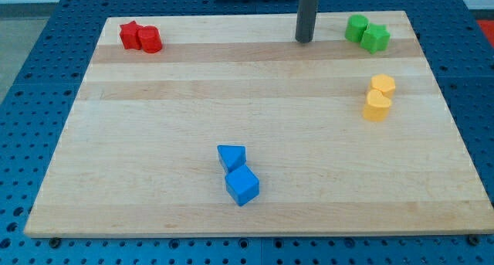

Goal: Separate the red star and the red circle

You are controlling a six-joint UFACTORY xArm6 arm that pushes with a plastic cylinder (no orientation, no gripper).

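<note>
Eight blocks lie in four pairs on a pale wooden board (154,141) with visible grain, set on a blue perforated table (46,18).

Nearest the view's bottom are two glossy blue blocks, touching: a blue cube (242,186) and a blue triangle (231,156) just above it.

Farther up, at the view's right, are two yellow blocks, touching: a yellow heart-like block (376,107) and a yellow hexagon (383,84).

At the view's top right sit two green blocks, touching: a green circle (356,27) and a green star (376,38).

At the top left, the red star (130,35) and red circle (149,40) touch.

My tip (304,40), the end of a smooth dark rod, holds nothing and stands on the board near the green pair, well apart from the red ones.
</note>
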